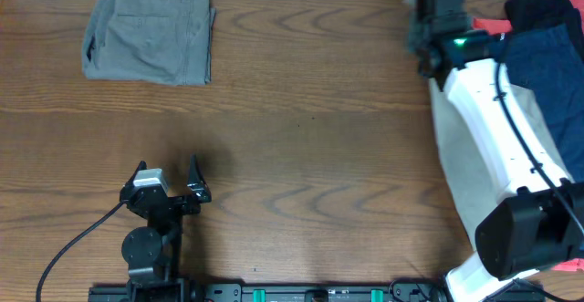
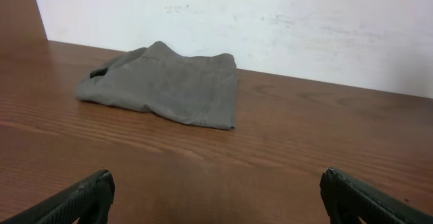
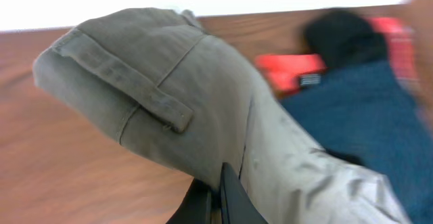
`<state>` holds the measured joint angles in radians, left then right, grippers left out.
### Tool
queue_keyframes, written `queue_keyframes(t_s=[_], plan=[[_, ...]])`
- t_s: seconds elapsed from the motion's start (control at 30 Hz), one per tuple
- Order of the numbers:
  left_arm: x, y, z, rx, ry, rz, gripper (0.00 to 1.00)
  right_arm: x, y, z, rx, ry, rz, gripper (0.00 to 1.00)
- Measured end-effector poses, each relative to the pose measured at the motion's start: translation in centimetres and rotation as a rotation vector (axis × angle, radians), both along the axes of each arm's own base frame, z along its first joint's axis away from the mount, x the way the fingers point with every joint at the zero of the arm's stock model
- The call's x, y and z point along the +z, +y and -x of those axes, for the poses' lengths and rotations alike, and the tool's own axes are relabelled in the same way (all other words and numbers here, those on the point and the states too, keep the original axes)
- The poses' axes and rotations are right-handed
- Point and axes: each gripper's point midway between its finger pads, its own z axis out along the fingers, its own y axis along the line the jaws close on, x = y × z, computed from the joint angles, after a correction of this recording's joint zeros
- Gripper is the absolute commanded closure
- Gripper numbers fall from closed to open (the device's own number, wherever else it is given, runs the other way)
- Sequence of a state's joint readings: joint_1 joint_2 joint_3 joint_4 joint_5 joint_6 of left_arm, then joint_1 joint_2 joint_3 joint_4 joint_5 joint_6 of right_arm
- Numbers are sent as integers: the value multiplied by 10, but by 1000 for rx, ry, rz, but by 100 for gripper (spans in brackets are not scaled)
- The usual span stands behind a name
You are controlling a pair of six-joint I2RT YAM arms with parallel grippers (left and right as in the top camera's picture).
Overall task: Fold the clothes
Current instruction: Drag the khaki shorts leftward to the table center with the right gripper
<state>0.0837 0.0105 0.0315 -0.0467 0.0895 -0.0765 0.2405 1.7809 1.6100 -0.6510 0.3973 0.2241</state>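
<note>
The table (image 1: 301, 138) is brown wood grain. The right arm (image 1: 493, 129) reaches from the near right corner to the far right corner.

A heap of clothes lies along the right edge: pale beige cloth (image 1: 449, 147) under the arm, dark navy shorts (image 1: 547, 60), a black item (image 1: 538, 5) and a red item (image 1: 493, 24).

1 pair of folded grey-olive shorts (image 1: 151, 30) lies flat at the far left corner.

The right gripper (image 1: 427, 42) is at the far edge. Its 2 fingers are pressed together on the khaki-grey shorts (image 3: 203, 102), whose waistband and belt loop face its camera.

The left gripper (image 1: 167, 165) is near the near left corner, spread wide and holding nothing.
</note>
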Motion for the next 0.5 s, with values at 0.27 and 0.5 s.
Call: queue_keyframes(t_s=[0.27,0.5], plan=[[0,0,0,0,0,0,2,-19,160,33,457,94,-250,99],[0,0,0,0,0,0,2,-39,278,111,799,235,-335,99]])
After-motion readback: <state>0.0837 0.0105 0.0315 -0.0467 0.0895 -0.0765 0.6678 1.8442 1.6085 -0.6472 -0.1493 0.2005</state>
